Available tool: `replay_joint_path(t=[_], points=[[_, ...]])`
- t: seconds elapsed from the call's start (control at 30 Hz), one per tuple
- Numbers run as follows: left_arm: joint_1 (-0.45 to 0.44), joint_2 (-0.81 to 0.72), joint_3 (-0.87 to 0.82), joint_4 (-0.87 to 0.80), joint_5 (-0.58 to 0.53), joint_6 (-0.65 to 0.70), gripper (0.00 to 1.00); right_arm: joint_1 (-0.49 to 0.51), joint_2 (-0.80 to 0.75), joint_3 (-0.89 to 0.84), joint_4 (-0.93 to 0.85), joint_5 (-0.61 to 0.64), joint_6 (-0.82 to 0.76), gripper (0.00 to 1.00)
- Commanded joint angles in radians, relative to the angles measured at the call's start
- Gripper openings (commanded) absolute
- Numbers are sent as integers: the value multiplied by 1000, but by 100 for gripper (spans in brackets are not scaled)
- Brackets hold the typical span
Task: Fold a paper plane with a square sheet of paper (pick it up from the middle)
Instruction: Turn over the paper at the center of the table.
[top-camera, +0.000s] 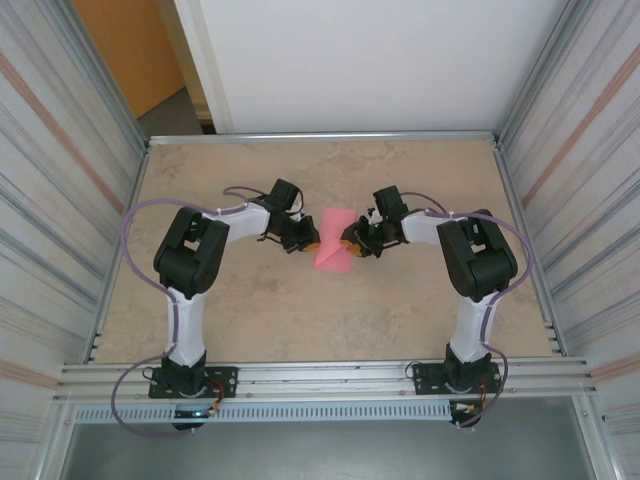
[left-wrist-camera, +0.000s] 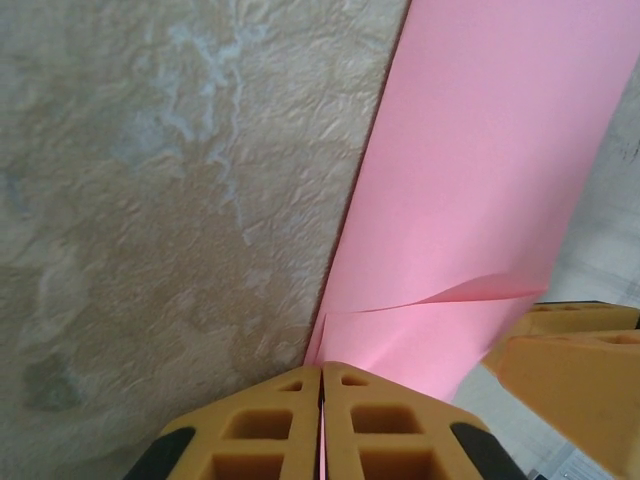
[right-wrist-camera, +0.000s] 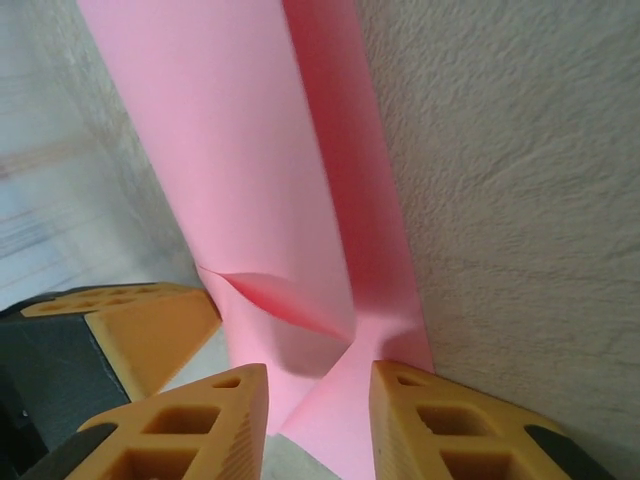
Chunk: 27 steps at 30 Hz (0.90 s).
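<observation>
Pinching paper edge, left claw | right claw spread astride paper | walls well apart

Looks like a robotics lab test cell to me, definitely not anyone's home. The left arm and the right arm are bolted to an aluminium rail at the near edge of a stone-patterned table. It's boxed in by ribbed metal side panels and a plain white backboard, and purple cables loop off the arms.
</observation>
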Motion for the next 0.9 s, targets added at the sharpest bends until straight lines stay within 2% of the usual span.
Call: replay_joint_path(t=[0.0,0.37,0.63,0.87], points=[[3,25,-7,-25,-15,-14,8,8,22,15,41,-36,22,29],[5,22,1,-38,-12,-15,8,25,30,2,132,-102,8,24],[9,-6,12,-39,-5,-15,12,68,58,20,81,-46,-85,23],[17,-43,7,-33,-5,-25,16,72,55,11,111,-24,-91,12]])
